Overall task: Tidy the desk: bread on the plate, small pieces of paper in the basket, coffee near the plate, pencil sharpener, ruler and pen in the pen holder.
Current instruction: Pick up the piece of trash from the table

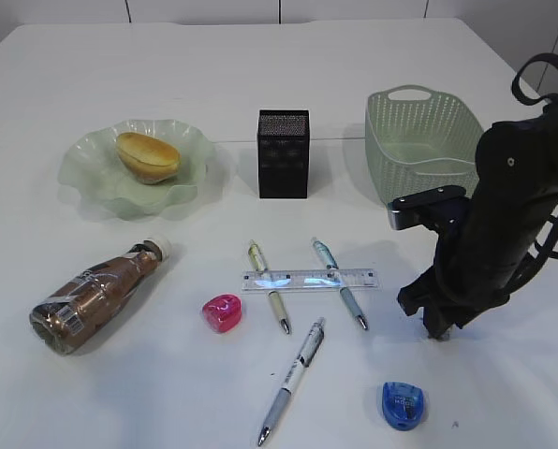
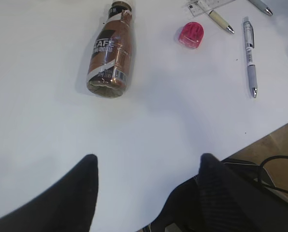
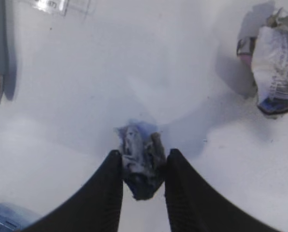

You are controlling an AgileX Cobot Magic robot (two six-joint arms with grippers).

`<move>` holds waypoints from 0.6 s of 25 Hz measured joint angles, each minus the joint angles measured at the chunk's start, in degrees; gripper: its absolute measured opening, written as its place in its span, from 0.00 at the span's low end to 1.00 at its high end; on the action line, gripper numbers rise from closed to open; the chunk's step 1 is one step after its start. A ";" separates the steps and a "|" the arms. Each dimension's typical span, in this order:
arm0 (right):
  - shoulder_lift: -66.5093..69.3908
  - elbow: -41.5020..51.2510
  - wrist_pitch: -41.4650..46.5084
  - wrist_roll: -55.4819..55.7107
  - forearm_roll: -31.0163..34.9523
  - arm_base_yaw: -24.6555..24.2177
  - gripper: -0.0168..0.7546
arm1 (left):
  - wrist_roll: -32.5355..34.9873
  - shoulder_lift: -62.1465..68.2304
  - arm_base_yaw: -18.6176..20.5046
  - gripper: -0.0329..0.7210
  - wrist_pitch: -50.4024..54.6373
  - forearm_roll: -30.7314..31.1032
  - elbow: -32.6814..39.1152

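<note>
My right gripper (image 3: 144, 153) is down on the desk (image 1: 504, 374), closing on a small crumpled piece of paper (image 3: 136, 140) that fills the gap between its fingers. In the exterior view this gripper (image 1: 436, 329) stands right of the ruler (image 1: 309, 279). A second paper wad (image 3: 277, 63) lies farther off. The left gripper (image 2: 149, 159) hangs open over bare desk, short of the lying coffee (image 2: 110, 53). The bread (image 1: 148, 156) rests on the plate (image 1: 92, 187). Between plate and basket (image 1: 419, 140) stands the pen holder (image 1: 283, 154). A pink pencil sharpener (image 1: 222, 312) and three pens (image 1: 293, 379) lie mid-desk.
A blue sharpener (image 1: 403, 404) sits near the front edge, just left of the right arm. The ruler lies across two pens (image 1: 340, 281). The right arm hides the desk behind it. The desk's front edge shows in the left wrist view.
</note>
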 joint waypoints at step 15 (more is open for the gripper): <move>0.13 0.00 -0.22 -0.10 0.12 0.00 0.23 | 0.00 0.00 0.00 0.65 0.00 0.00 0.00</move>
